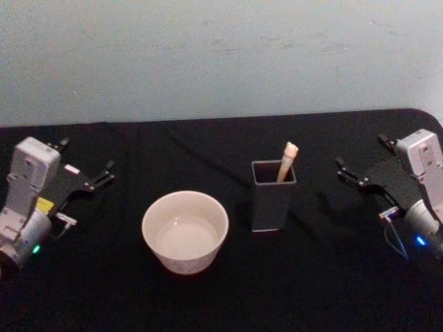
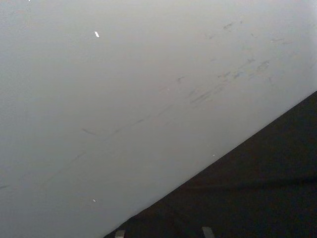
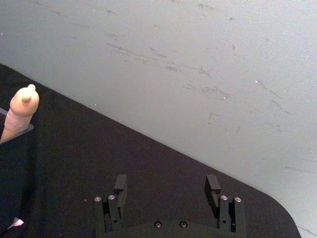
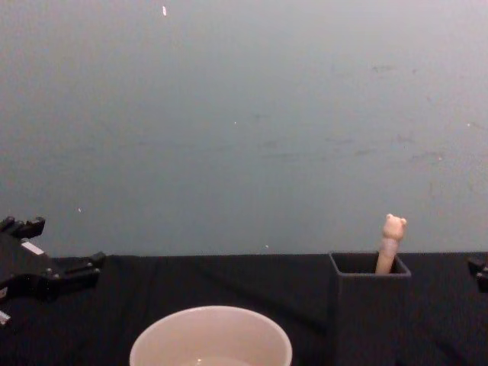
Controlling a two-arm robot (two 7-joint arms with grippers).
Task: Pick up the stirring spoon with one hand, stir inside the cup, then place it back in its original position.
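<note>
The stirring spoon (image 1: 287, 160) stands tilted in a dark grey square holder (image 1: 272, 200), with only its pale beige handle and bear-head knob (image 4: 393, 226) showing above the rim. The cream-white cup (image 1: 185, 232) sits left of the holder, nearer the table's front, and holds clear liquid. My left gripper (image 1: 88, 155) rests open at the far left of the table, well away from the cup. My right gripper (image 1: 360, 151) rests open at the far right, about a hand's width from the holder. In the right wrist view its fingers (image 3: 120, 186) are spread, with the spoon (image 3: 20, 113) beyond them.
A black cloth (image 1: 325, 277) covers the table. A pale blue-grey wall (image 1: 221, 55) rises behind its far edge. The cloth's back right corner (image 1: 422, 114) is rounded. Open cloth lies between each gripper and the two vessels.
</note>
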